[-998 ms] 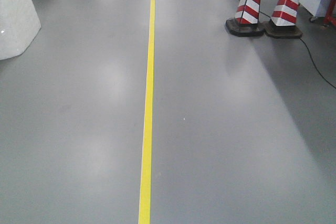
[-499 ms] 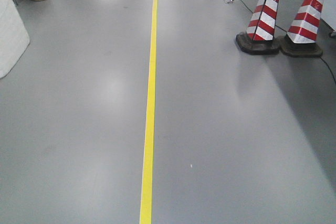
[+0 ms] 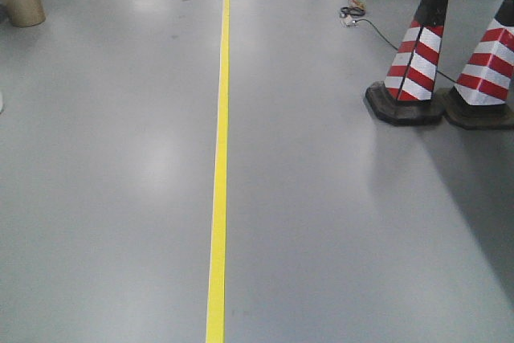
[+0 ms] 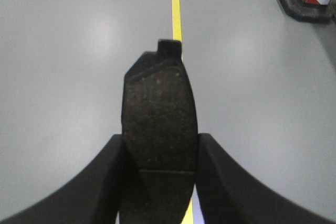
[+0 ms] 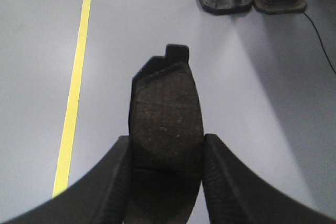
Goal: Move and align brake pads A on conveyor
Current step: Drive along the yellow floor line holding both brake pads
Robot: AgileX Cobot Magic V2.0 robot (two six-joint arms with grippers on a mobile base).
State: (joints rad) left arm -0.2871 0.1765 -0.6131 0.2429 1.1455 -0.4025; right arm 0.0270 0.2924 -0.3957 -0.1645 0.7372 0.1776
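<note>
Left gripper [image 4: 159, 174]: jaws closed on a brake pad [image 4: 158, 121], pinched at its lower sides, dark friction face toward the camera, tab end pointing away. Right gripper [image 5: 166, 174]: jaws closed likewise on a second brake pad [image 5: 167, 121], cross groove visible low between the fingers. Both pads are held above grey floor [image 3: 337, 222]. Beyond: yellow floor line [image 3: 218, 198]; two red-and-white cones [image 3: 414, 66] with a black cable [image 3: 377, 28]. Conveyor not in view.
</note>
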